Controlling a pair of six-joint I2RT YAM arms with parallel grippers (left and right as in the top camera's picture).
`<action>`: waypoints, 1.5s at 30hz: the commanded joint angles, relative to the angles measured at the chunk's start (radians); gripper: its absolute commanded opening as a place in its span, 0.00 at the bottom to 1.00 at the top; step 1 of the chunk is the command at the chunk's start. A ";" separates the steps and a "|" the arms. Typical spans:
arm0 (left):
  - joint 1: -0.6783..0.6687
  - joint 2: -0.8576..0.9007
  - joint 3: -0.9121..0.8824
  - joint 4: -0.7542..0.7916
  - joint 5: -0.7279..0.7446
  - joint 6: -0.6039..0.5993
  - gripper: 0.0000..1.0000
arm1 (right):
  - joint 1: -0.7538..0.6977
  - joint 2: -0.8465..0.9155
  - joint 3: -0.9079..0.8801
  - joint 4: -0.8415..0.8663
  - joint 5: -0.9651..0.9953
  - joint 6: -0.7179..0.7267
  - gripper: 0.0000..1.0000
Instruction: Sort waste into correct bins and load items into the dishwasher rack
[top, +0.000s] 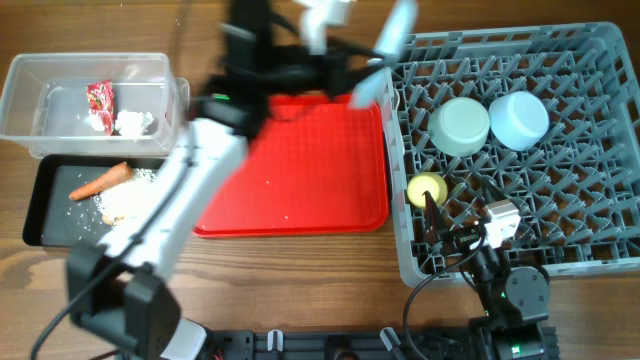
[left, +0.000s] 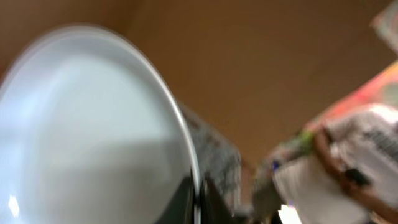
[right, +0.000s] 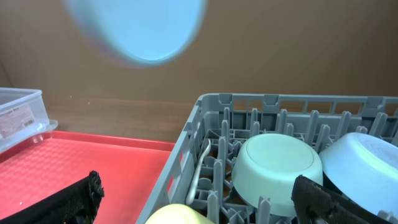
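1. Plate (left: 81, 143) is hanging near the table's far edge, my left fingers (left: 214, 205) pinching only its rim; I'm fearing slippage.
2. Right fingers (right: 323, 199) are hovering wide apart over the rack (top: 520, 38), inviting collision.

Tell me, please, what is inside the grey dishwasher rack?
The dishwasher rack holds an upturned pale green bowl, a pale blue bowl and a yellow round item. Anything under the bowls, or under the right gripper, is hidden.

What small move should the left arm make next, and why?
Probably carry the pale blue plate rightward over the dishwasher rack: the left tool holds it raised near the rack's far-left corner, and free pegs show on its right side.
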 joint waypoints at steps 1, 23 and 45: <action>-0.113 0.080 0.004 0.121 -0.258 -0.391 0.04 | -0.008 -0.006 -0.001 0.003 -0.017 0.014 1.00; 0.039 0.149 0.004 -0.177 -0.393 -0.573 0.99 | -0.008 -0.006 -0.001 0.003 -0.017 0.014 1.00; 0.170 -0.565 0.004 -1.299 -0.827 0.178 1.00 | -0.008 -0.006 -0.001 0.003 -0.017 0.014 1.00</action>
